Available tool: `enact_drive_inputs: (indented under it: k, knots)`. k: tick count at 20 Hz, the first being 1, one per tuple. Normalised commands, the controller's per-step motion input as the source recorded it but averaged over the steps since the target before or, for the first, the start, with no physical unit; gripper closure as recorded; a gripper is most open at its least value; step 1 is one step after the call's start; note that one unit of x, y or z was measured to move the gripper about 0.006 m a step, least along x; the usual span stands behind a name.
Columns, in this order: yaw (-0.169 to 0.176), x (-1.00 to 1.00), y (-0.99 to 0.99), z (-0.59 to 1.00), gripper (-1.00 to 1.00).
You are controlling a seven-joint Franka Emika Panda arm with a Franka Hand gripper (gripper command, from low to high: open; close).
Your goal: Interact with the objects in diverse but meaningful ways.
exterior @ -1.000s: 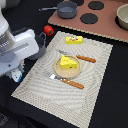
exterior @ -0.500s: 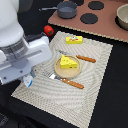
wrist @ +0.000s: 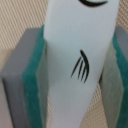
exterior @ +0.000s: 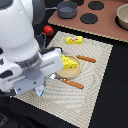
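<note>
Clearly, the fish (wrist: 80, 60) is pinched between the green pads (wrist: 35, 85) of the hand (wrist: 75, 75), low over the mat (exterior: 97, 75).

Beyond the arm, the cheese (exterior: 70, 62) is seen on a plate (exterior: 67, 73) between two knives; the block (exterior: 74, 39), tomato (exterior: 48, 30) and pot (exterior: 67, 8) are spread farther off on the surface.

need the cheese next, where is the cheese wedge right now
In the exterior view the cheese wedge sits on the round plate mid-mat, just right of the arm, with an orange-handled utensil on its right.
</note>
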Motion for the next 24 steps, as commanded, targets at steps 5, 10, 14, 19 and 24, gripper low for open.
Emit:
enact_drive_inputs:
  k: [5, 10, 14, 19, 24]
  knots:
    - [-0.014, 0.7, -0.2, 0.02, 1.0]
    - [0.0, 0.48, -0.01, 0.33, -1.0]
    - [0.0, 0.48, 0.0, 0.27, -1.0]
    - [0.0, 0.45, 0.05, 0.66, -1.0]
    - [0.043, 0.22, 0.43, 1.0, -1.0]
